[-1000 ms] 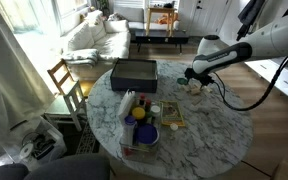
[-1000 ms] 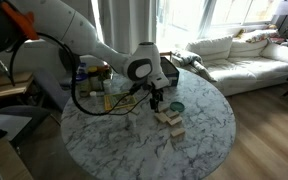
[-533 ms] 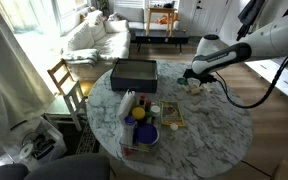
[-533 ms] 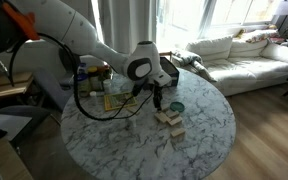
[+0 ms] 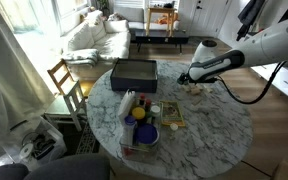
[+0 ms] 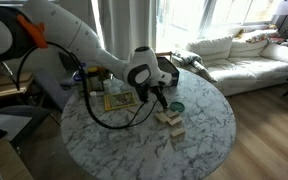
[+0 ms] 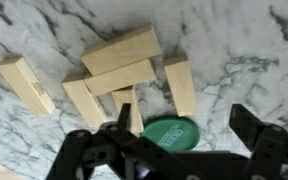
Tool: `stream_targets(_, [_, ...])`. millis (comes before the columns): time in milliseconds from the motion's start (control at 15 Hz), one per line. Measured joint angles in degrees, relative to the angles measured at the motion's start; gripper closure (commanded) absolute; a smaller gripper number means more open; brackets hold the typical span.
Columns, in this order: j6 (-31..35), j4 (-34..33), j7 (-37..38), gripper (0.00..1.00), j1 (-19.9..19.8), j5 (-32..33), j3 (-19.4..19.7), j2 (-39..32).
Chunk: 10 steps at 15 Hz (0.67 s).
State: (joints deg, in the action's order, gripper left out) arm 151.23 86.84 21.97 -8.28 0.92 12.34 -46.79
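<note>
One wooden block (image 7: 26, 83) lies alone, far left of the fingers (image 7: 254, 130). A heap of blocks (image 7: 124, 75) lies flat on the marble table (image 7: 244, 50), so nothing rolls. The green disc (image 7: 171, 132) sits below the fingers. The gripper (image 7: 184, 140) is spread wide and pinches nothing.

A white, rounded arm (image 6: 79, 35) with an orange band (image 6: 36, 30), black cable (image 6: 94, 117) and black gripper (image 7: 181, 130).
</note>
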Motion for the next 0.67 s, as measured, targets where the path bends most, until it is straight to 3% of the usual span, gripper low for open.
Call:
stream_targets(133, [3.65, 0.0, -4.44, 0.04, -0.1, -0.02, -0.48, -1.39])
stream_targets(267, [6.43, -0.01, -7.65, 0.29, -0.18, -0.03, -0.84, -2.69])
stream_targets(333, [7.36, -0.03, -8.84, 0.31, -0.24, -0.05, -0.94, -3.25])
stream_targets(667, [9.03, -0.74, -12.87, 0.71, -0.93, -0.1, -1.53, -5.03])
